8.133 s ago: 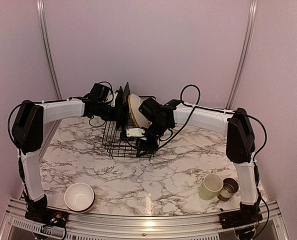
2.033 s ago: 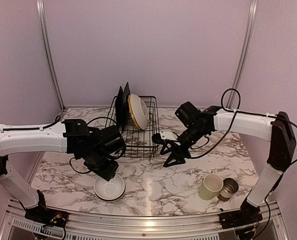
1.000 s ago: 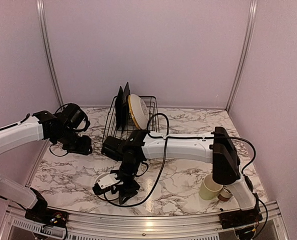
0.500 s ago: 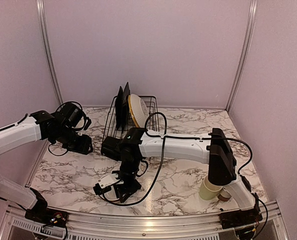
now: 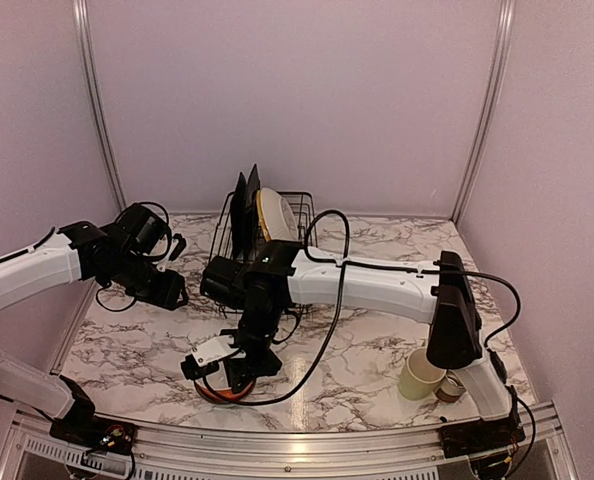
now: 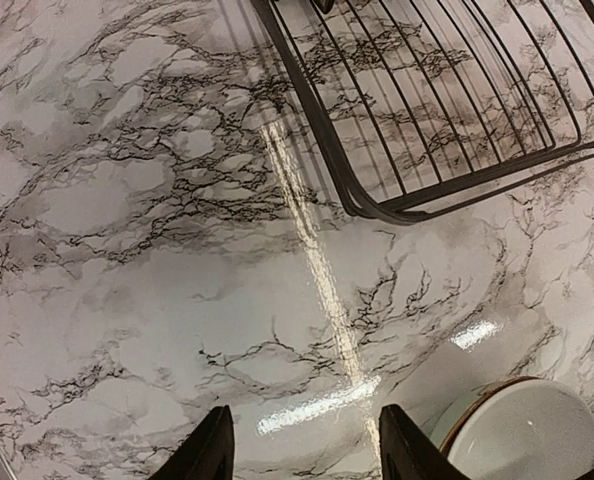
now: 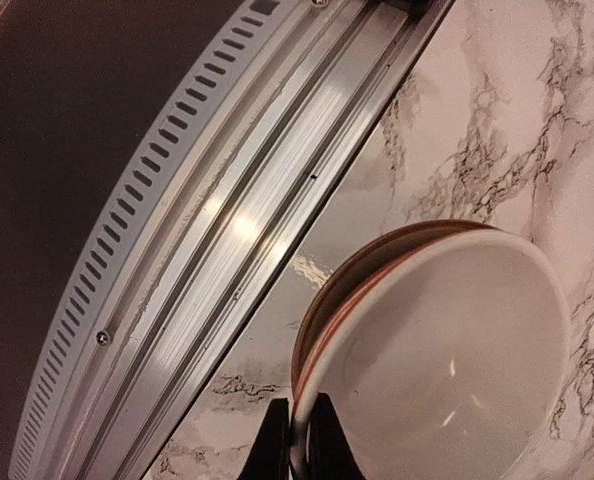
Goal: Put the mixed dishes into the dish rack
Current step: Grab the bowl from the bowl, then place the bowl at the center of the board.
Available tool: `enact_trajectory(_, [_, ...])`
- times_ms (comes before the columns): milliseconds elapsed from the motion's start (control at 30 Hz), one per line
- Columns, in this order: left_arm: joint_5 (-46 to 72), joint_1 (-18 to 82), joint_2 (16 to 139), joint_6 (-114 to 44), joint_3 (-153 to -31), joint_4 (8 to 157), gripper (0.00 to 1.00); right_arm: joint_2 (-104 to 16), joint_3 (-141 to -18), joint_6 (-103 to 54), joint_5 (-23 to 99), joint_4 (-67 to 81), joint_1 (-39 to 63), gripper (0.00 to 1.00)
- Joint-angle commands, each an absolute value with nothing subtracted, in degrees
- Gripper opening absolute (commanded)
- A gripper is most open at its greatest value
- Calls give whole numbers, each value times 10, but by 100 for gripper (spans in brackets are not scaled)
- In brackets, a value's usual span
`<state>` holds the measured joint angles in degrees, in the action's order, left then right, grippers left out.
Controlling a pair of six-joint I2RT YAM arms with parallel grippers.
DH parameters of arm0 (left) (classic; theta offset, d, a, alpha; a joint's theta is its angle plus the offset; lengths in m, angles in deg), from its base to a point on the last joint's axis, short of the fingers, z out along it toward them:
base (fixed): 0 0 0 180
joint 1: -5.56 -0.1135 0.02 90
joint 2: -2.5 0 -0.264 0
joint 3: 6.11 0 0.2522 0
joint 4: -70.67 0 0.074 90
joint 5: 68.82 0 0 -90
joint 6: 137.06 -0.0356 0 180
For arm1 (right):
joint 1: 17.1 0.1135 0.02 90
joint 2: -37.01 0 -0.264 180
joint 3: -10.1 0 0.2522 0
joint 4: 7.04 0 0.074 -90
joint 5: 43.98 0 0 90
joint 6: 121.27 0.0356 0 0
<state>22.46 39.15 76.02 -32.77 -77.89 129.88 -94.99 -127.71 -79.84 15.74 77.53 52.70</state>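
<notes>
Logging the change first: your right jaws, about half open over the white bowl [image 7: 447, 350] a second ago, are now pinched fully together on its rim, with one fingertip [image 7: 274, 445] outside the wall and the other inside.

- White bowl: held by the rim between the right jaws, with the rest of it reaching out ahead of them. Its orange-brown outside shows, so it reads as tipped up on the gripped side. You cannot tell whether its far edge still rests on the counter [image 5: 362, 348].
- Left jaws: roughly half open and holding nothing, though almost closed a second ago. Only bare counter lies between the fingertips [image 6: 212, 455], and the bowl sits near, off to one side of them.
- Dish rack [image 6: 477, 182]: one corner lies just ahead of the left jaws. It is well apart from the right jaws, back behind that wrist.
- Black square plates [image 5: 243, 205] and yellow scalloped plate [image 5: 274, 217]: upright in the rack, side by side, already loaded.
- Pale green mug [image 5: 420, 374] and small grey-brown cup [image 5: 460, 375]: just beside each other on the counter, well apart from both jaws, not yet loaded.

Status: the grasp looks made, so lifting and carrying the bowl to the rack is likely your next step. A pinch on a thin rim lets a bowl swing or slip, so raise it slowly. The left arm stands off to the side, apparently clear of that path.
</notes>
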Motion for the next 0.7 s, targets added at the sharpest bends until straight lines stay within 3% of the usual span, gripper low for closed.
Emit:
enact_trajectory(0, [192,393,721,-372,-805,1271,51,-899,-1302,-801,188,769,527,0])
enact_trajectory(300, [171,397,686,-419,-843,1232,51,-807,-1231,-809,251,746,486,0])
enact_trajectory(667, [161,458,706,-455,-832,1169,51,-703,-912,-794,366,576,450,0])
